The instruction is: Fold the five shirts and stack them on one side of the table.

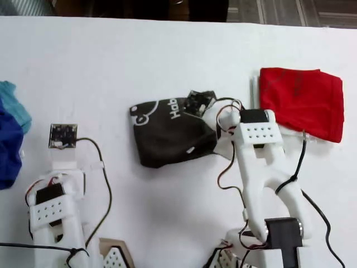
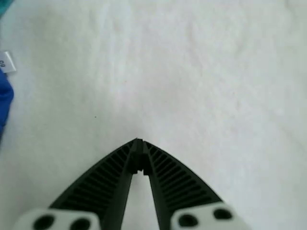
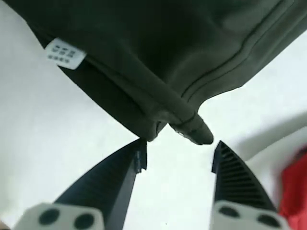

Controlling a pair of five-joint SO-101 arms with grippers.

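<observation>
A black shirt point(image 1: 167, 134) lies folded in the middle of the table, its white tag point(image 3: 64, 52) showing on one edge. My right gripper point(image 3: 178, 153) is open just above the table, with a corner of the black shirt point(image 3: 158, 52) right in front of its fingertips and nothing between them. A folded red shirt point(image 1: 304, 100) lies to the right of the right arm point(image 1: 262, 162). My left gripper point(image 2: 138, 146) is shut over bare table, holding nothing. A blue shirt point(image 1: 8, 142) and a teal shirt point(image 1: 14, 103) lie crumpled at the left edge.
The white table point(image 1: 139, 56) has open room across the back and between the two arms. Black cables point(image 1: 103, 167) trail from both arms near the front edge. A sliver of the blue shirt point(image 2: 4, 103) with its tag lies beside the left gripper.
</observation>
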